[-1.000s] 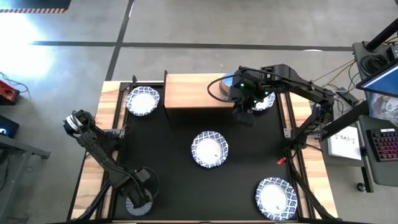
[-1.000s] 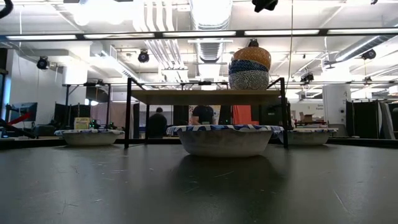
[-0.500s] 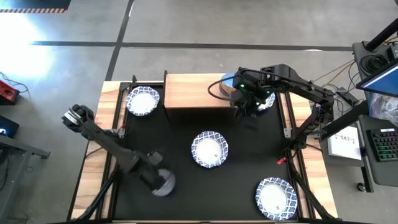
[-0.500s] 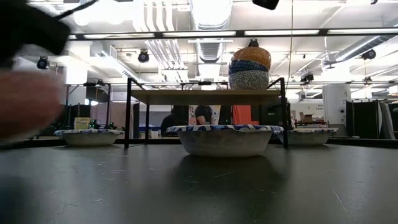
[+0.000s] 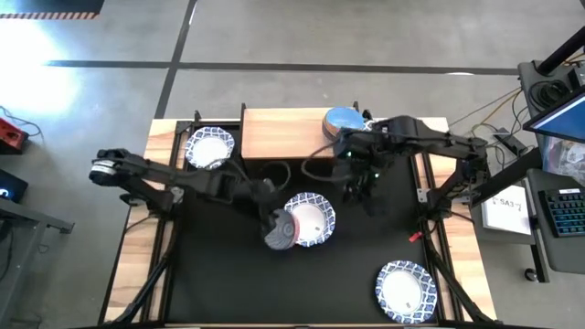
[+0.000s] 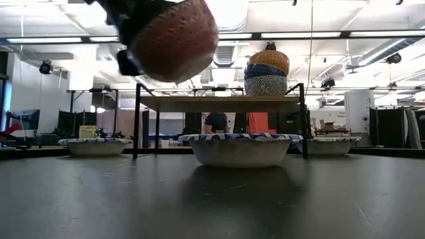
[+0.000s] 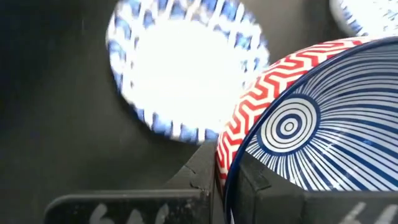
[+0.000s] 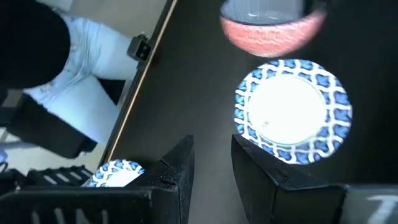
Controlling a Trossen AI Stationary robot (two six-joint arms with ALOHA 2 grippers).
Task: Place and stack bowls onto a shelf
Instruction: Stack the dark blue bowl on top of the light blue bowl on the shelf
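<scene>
While the left hand (image 5: 274, 222) is clamped on the rim of the red bowl (image 5: 281, 230), that bowl hangs in the air above the bench (image 5: 228, 283).

From the left hand's thin pinch, seen in the wrist view as two dark fingers (image 7: 205, 174) either side of the red zigzag rim, the red bowl sits just beside the middle white bowl (image 5: 309, 219), overlapping its edge from above; the shelf (image 5: 279, 133) lies beyond that white bowl, carrying a stack with a blue bowl (image 5: 343, 119) on top, over a grey patterned bowl (image 6: 265, 85). The right hand (image 5: 358, 187), fingers slightly apart and empty, hovers to the right of the middle white bowl. Three more white bowls rest well apart from the shelf's front: one beside its left end (image 5: 210, 148), another partly hidden under the right arm, the third at the bench's near right corner (image 5: 404, 288).
</scene>
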